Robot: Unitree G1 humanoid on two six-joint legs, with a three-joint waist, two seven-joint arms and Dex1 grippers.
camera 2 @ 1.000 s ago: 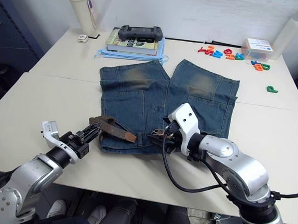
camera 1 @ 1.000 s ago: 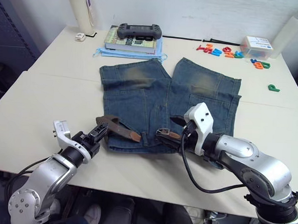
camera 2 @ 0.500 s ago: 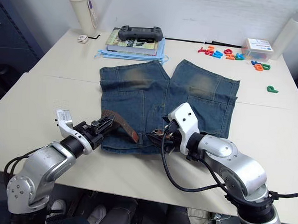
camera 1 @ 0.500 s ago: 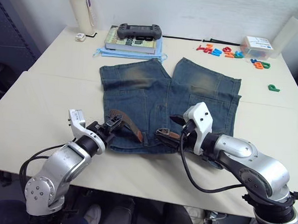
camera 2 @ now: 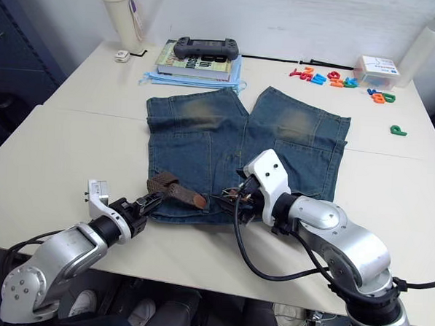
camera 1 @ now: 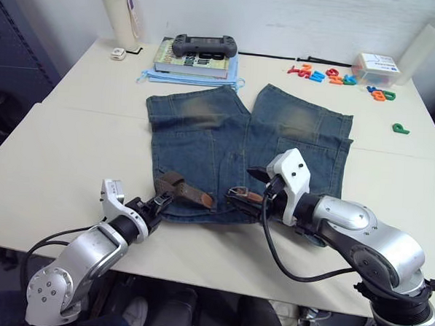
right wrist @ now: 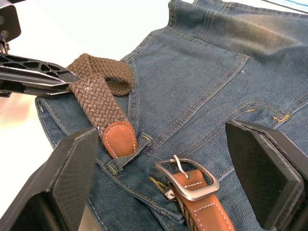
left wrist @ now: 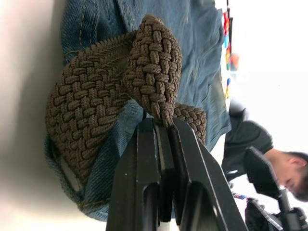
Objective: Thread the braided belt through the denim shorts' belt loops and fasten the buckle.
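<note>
Left gripper (left wrist: 163,126) clamped on folded braided belt (right wrist: 98,94) at waistband edge of denim shorts (camera 1: 204,144), tan tip near belt loop (right wrist: 129,152), right gripper (right wrist: 166,178) spread wide over buckle (right wrist: 186,179)

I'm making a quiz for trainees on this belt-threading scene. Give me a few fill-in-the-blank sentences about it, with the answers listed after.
1. The left pincer is shut on a fold of the braided ____.
2. The belt's tan leather tip lies against a belt loop on the denim ____.
3. The right pincer is ____, with the buckle lying between its fingers.
4. The game controller rests on a ____.

Missing words: belt; shorts; open; book
</note>
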